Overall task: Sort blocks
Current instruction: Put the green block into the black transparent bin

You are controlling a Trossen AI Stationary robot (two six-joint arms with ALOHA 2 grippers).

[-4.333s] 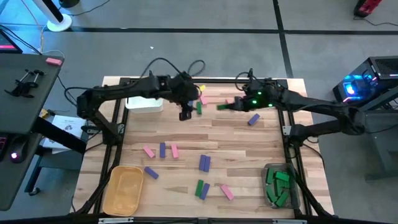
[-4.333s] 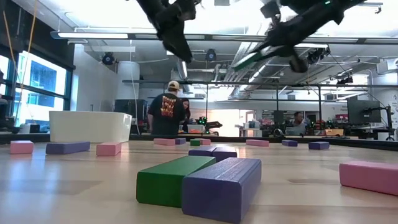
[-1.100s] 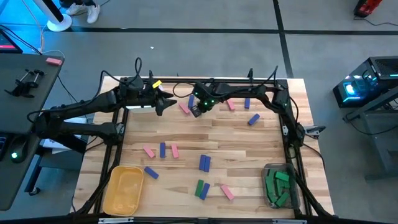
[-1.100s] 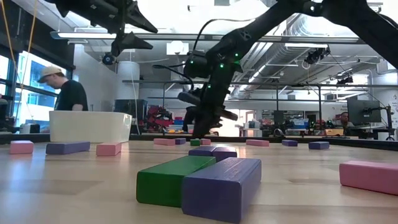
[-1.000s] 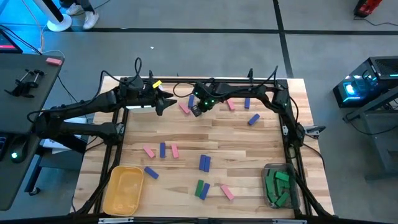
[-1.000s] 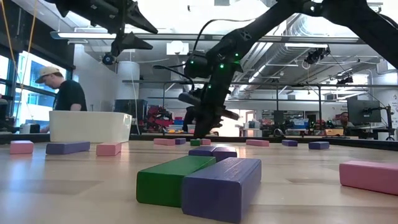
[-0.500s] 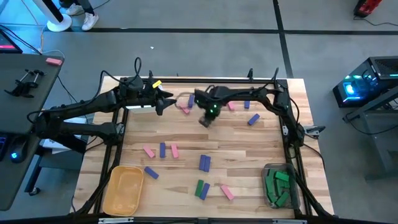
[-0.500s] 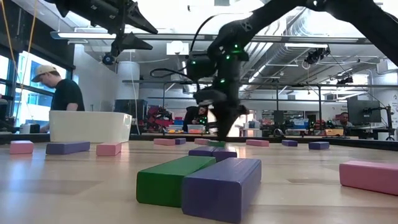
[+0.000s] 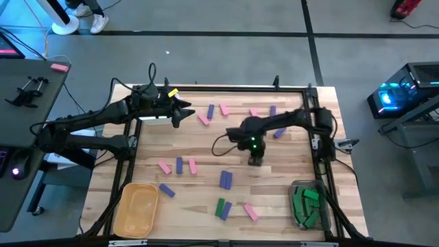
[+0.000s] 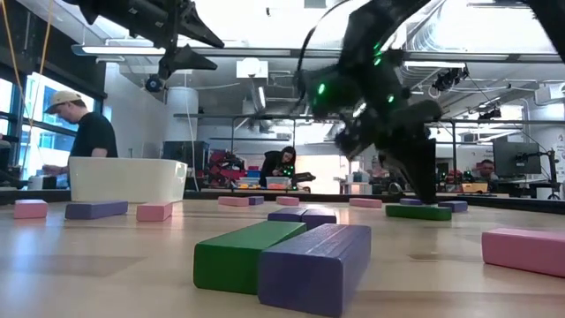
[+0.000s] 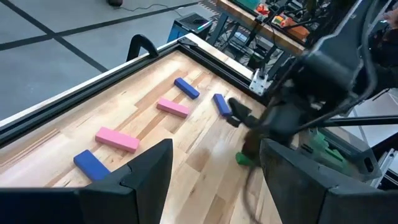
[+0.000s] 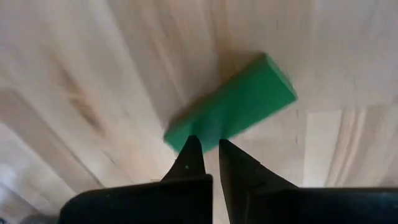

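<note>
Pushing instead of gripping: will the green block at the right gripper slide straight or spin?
The green block looks rigid and flat-sided, so it should slide, not roll. The shut right gripper sits at one end of it, so it may pivot.

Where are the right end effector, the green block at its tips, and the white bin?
Right end effector [image 12: 210, 148], right wrist view, between its shut fingertips.
Green rectangular block [image 12: 239, 102], right wrist view, middle of its top face.
White rectangular plastic bin [image 10: 128, 179], low view, middle of its front wall.

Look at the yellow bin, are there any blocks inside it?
No, the yellow bin shows only its own bare floor from above, while the blocks lie on the table.
</note>
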